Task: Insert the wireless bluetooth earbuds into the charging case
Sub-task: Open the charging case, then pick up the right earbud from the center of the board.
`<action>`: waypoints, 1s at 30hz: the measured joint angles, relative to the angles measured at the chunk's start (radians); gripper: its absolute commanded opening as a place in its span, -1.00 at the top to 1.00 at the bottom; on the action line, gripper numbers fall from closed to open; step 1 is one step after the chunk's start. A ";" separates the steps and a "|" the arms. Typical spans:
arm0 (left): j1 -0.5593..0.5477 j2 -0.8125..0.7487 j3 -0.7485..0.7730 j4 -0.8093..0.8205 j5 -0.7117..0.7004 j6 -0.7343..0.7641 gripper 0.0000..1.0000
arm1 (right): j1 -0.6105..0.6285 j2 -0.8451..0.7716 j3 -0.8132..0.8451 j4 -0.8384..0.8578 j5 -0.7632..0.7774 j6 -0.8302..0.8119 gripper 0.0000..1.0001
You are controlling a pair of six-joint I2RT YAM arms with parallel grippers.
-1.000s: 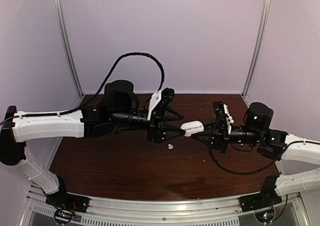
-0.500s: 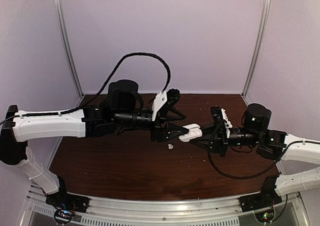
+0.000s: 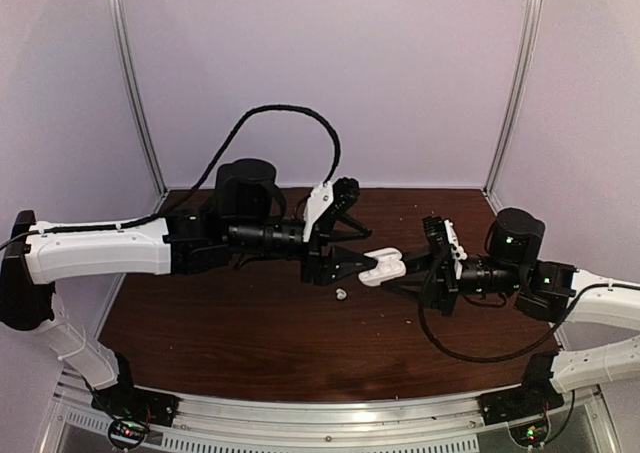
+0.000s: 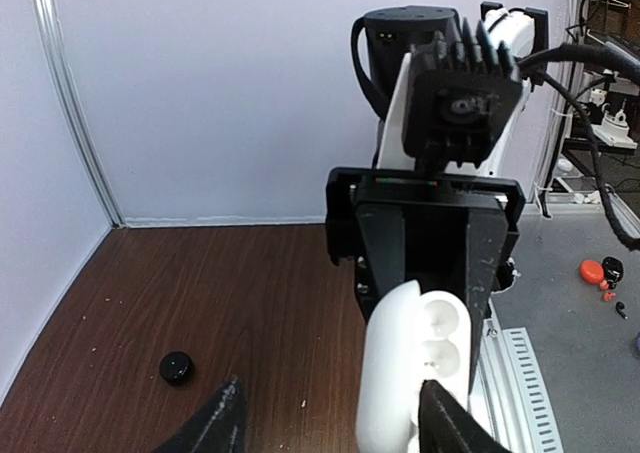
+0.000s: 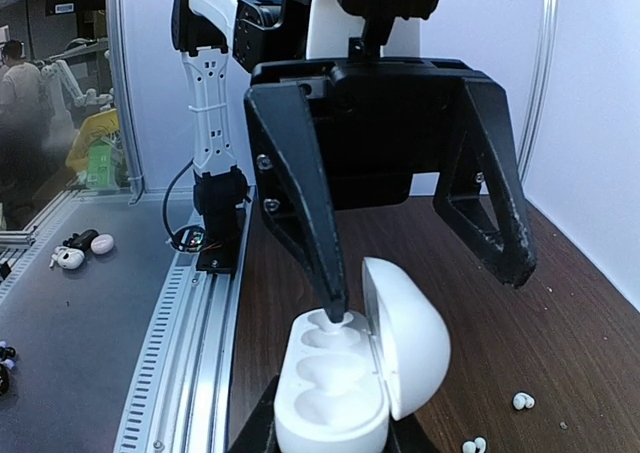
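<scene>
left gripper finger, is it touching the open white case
Touching. Right wrist view: one finger of the left gripper sets its tip down in the far well of the case, no gap showing.

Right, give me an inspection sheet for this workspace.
Surface: brown wooden table, scattered pale specks.
Job's things: white case open, held in the air; two white earbuds lying on the table nearby.
Clutter: black puck; two small white bits, kind unclear.
Grippers: right gripper shut on the case; left gripper open, one fingertip in the case's top well.
Cables: black cable arching above the left arm.
Surroundings: lilac walls; metal rail at near edge.
</scene>
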 measured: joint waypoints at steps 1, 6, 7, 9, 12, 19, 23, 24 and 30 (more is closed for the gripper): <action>0.001 0.000 0.000 0.001 0.012 0.000 -0.29 | 0.000 -0.002 0.000 0.000 0.005 0.005 1.00; 0.001 -0.024 -0.024 0.021 0.065 0.000 -0.36 | 0.000 -0.002 0.000 0.005 0.034 0.039 1.00; 0.001 -0.034 -0.033 0.027 0.074 -0.001 -0.36 | 0.000 -0.002 0.000 0.008 0.038 0.045 1.00; 0.002 -0.056 -0.050 0.039 0.090 -0.002 -0.36 | 0.000 -0.003 0.000 0.015 0.048 0.055 1.00; 0.023 -0.094 -0.085 0.073 0.108 -0.030 -0.27 | 0.000 -0.008 -0.001 0.030 0.053 0.068 1.00; 0.257 -0.122 -0.178 0.164 0.085 -0.198 0.04 | -0.001 -0.029 -0.013 0.050 0.071 0.079 1.00; 0.355 -0.014 -0.158 0.133 -0.023 -0.257 0.07 | -0.004 -0.041 -0.022 0.054 0.075 0.080 1.00; 0.361 0.024 -0.145 0.114 -0.051 -0.264 0.07 | -0.007 -0.043 -0.024 0.055 0.075 0.082 1.00; 0.364 0.258 -0.034 0.008 -0.177 -0.322 0.14 | -0.014 -0.060 -0.045 0.063 0.074 0.082 0.99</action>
